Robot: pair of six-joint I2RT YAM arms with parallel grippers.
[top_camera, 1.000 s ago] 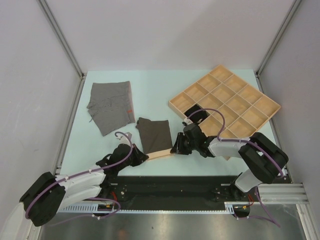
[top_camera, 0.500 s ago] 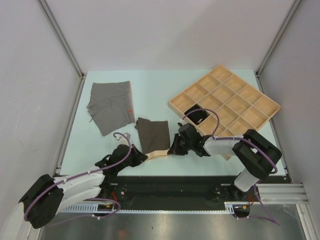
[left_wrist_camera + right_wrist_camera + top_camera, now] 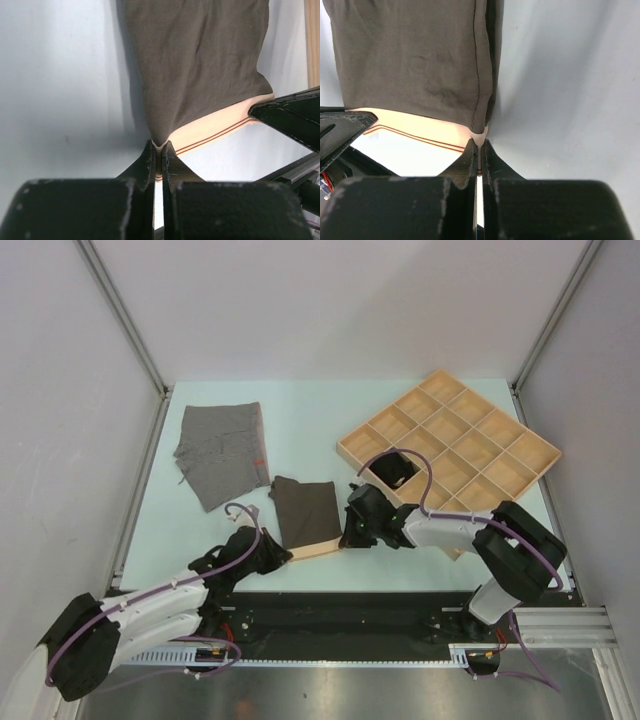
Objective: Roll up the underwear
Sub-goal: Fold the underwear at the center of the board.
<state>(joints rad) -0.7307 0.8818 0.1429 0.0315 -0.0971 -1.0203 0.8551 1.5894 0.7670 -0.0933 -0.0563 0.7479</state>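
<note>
The dark brown briefs lie flat near the middle of the near edge of the pale tabletop, with the leg end pointing toward the far edge. Their peach waistband, which carries thin reddish stripes, runs along the near side.

The left gripper is clenched on the left end of that waistband. In the left wrist view its fingers are pressed together with a small fold of cloth pinched between them. The right gripper grasps the right end of the same band. In the right wrist view its tips are closed on the seamed corner of the fabric. Between the two grips the waistband lies flat and straight on the surface.

The heather grey briefs, which have a thin orange edge, lie spread out toward the far left corner, well apart from the arms. The wooden tray sits turned at an angle toward the far right corner. The black briefs are bundled in one of its compartments on the side nearest the right arm.
</note>
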